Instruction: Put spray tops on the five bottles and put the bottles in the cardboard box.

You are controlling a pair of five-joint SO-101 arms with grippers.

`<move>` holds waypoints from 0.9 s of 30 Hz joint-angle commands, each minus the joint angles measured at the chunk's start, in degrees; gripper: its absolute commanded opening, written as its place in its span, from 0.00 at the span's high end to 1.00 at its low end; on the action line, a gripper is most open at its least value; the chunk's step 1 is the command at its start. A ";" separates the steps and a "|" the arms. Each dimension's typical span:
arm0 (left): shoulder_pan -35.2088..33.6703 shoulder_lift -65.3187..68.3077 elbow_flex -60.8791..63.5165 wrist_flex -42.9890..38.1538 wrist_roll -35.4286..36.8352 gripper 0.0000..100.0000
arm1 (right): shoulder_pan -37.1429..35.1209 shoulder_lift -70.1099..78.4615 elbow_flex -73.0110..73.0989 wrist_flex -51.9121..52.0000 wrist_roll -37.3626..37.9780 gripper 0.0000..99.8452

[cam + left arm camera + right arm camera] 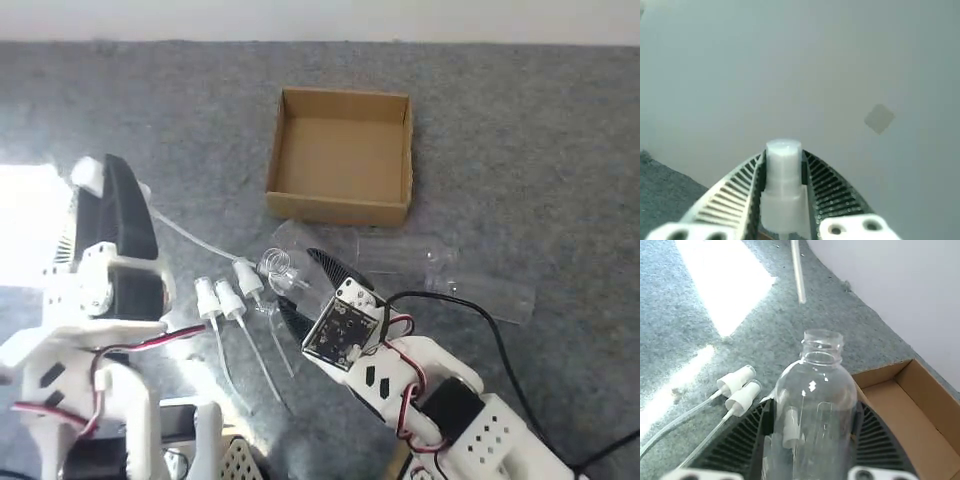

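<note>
I see my left gripper (784, 156) pinching a spray top (783, 180), while my right gripper (814, 410) clamps a bottle (815, 375) mid-frame in the high view, below the box (340, 155).

Fingers (740, 445) clasp a clear bottle (815, 410) (neck open), spray tops (740, 388) nearby.

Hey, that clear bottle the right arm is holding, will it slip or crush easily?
Probably light: the clear bottle looks empty and thin-walled, so a hard squeeze could dent it. Its smooth round side may twist in the right gripper, whose jaws flank it.
</note>
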 commanded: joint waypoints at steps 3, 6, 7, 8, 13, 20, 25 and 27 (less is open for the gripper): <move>2.37 -0.70 1.63 -2.11 -1.85 0.99 | -2.42 -1.71 -1.41 0.48 0.79 0.86; 2.37 -0.70 1.63 -2.11 -2.29 0.99 | -2.42 -3.56 -1.23 0.92 0.79 0.86; 2.37 -0.70 1.63 -2.11 -2.46 0.99 | -2.42 -4.70 -1.05 1.01 0.79 0.86; 2.37 -0.70 1.63 -2.02 -2.46 0.99 | -2.42 -5.76 -0.88 1.27 0.79 0.86; 2.81 -0.70 2.07 -2.02 -2.46 0.99 | -2.42 -10.15 -0.88 4.97 0.79 0.86; 6.68 -0.70 1.98 -2.02 -2.99 0.99 | -2.42 -10.59 0.62 4.53 0.79 0.86; 12.31 -0.70 2.24 -1.67 -6.68 0.99 | -2.42 -10.59 0.70 4.79 0.79 0.86; 14.15 -0.70 2.51 -1.58 -7.74 0.99 | -2.33 -10.59 0.70 4.88 0.62 0.86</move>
